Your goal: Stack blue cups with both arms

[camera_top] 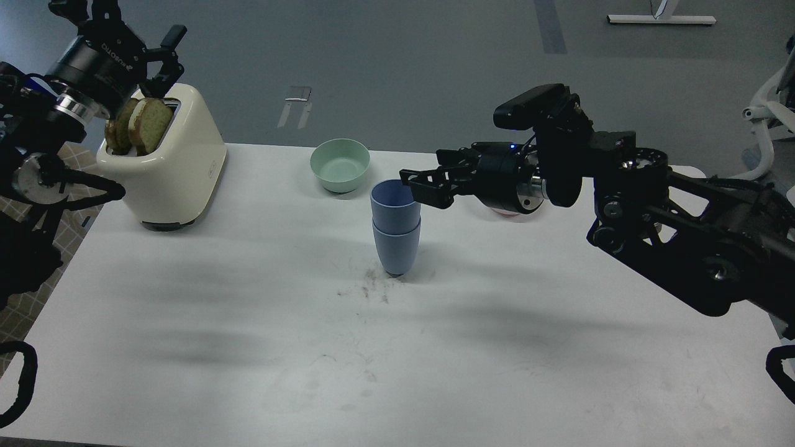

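Right tool (pixel 415 186) sits just to the right of the stacked blue cups (pixel 395 223), level with the upper cup's rim, fingers spread and gripping nothing; whether a fingertip touches the rim, can't tell. One cup is nested in the other, standing upright mid-worktop (pixel 248 323), long axis vertical, so the stack looks done. Left tool (pixel 163 56) is way off over the cream toaster (pixel 171 167) with its toast slices (pixel 138 124), fingers apart, empty too. Right arm's clearly the nearer one. Mint-green bowl (pixel 340 164) sits just behind the cups, so backing straight out rightward seems safest.
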Controlling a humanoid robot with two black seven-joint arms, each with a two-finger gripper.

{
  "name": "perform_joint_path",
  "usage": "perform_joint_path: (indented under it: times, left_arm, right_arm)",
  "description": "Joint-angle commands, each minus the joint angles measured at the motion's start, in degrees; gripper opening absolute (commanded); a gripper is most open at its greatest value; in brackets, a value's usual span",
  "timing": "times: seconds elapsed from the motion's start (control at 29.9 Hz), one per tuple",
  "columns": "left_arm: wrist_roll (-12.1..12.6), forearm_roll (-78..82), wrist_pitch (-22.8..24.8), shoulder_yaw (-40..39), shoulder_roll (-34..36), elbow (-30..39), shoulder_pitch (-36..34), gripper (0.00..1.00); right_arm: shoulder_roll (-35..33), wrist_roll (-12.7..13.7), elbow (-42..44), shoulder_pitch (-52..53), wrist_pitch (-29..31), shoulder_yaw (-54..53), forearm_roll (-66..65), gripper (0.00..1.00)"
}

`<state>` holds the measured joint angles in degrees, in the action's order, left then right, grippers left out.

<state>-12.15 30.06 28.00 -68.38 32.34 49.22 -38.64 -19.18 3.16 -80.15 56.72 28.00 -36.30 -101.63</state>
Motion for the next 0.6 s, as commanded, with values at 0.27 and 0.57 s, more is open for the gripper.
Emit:
perform_joint_path:
  times: [0.27, 0.57]
  left_arm:
    - [0.0, 0.0, 0.0, 0.2, -0.1, 0.1, 0.2, 0.98]
    - [0.1, 0.0, 0.0, 2.8, 0.7, 2.4, -0.5, 0.98]
  right_arm:
    - [0.9, -0.4, 2.8, -3.2, 0.0, -30.6, 1.0, 1.0]
    - [0.7, -0.4, 15.6, -7.0, 0.0, -48.9, 14.8, 1.0]
